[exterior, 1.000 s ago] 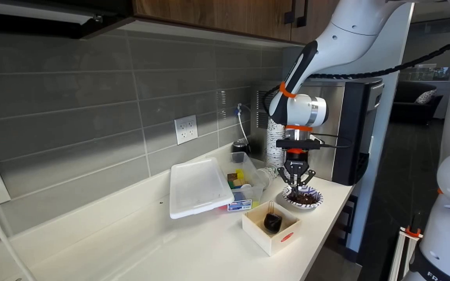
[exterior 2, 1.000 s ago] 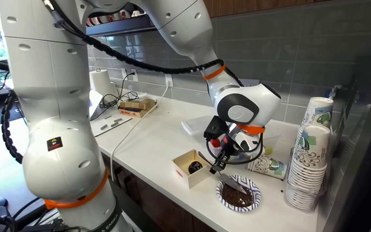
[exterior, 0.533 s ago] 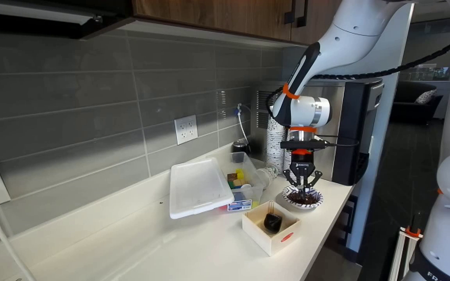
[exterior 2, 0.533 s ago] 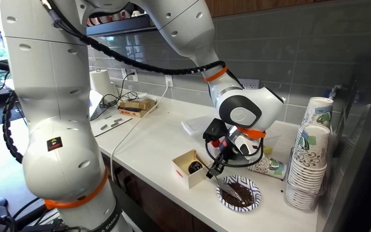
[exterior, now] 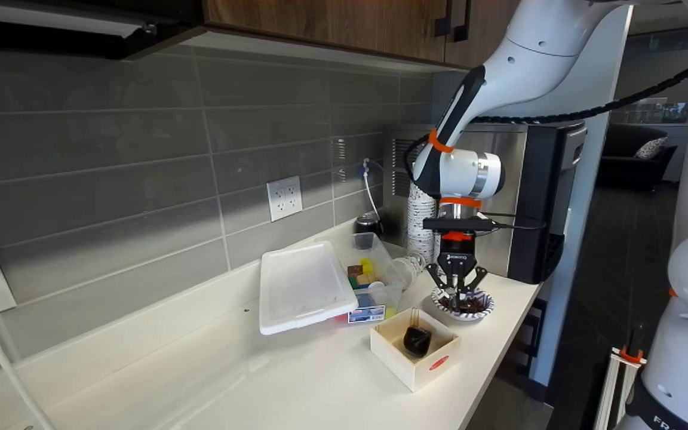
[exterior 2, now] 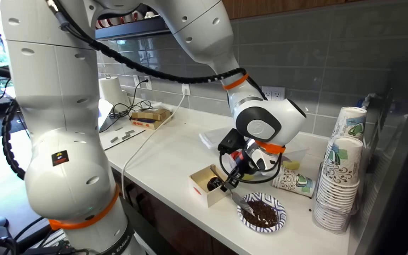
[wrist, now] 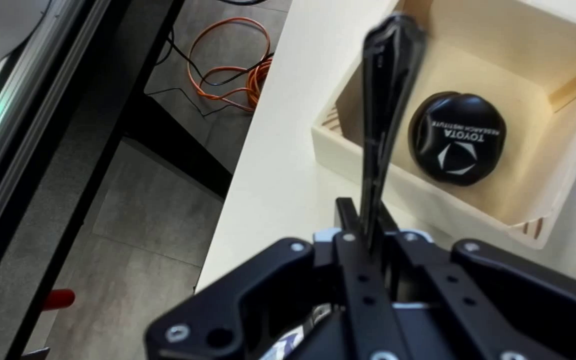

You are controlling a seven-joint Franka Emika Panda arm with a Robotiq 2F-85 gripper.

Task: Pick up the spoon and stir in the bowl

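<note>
My gripper [exterior 2: 228,186] is shut on the metal spoon [exterior 2: 241,202], just off the bowl's side nearest the wooden box. In the wrist view the fingertips [wrist: 368,215] pinch the spoon's handle [wrist: 390,85], which rises tilted past them over the box. The spoon's head slants down across the rim of the bowl [exterior 2: 281,212], with its tip at the dark brown granules [exterior 2: 266,214] inside. In an exterior view the gripper [exterior: 457,295] hangs over the bowl [exterior: 486,306] and mostly hides the spoon. A sliver of bowl [wrist: 288,345] shows in the wrist view.
The open wooden box [exterior: 395,358] stands beside the bowl, holding a black rounded object [wrist: 458,137]. A fallen cup stack [exterior 2: 294,182] and tall cup stacks [exterior 2: 342,170] are near. A white lid [exterior: 305,286] leans on a clear bin [exterior: 389,280]. The counter's front edge is close.
The gripper and spoon have moved toward the wooden box. The spoon's head has swept from over the middle of the granules to the bowl's box-side edge. The grip looks unchanged.
</note>
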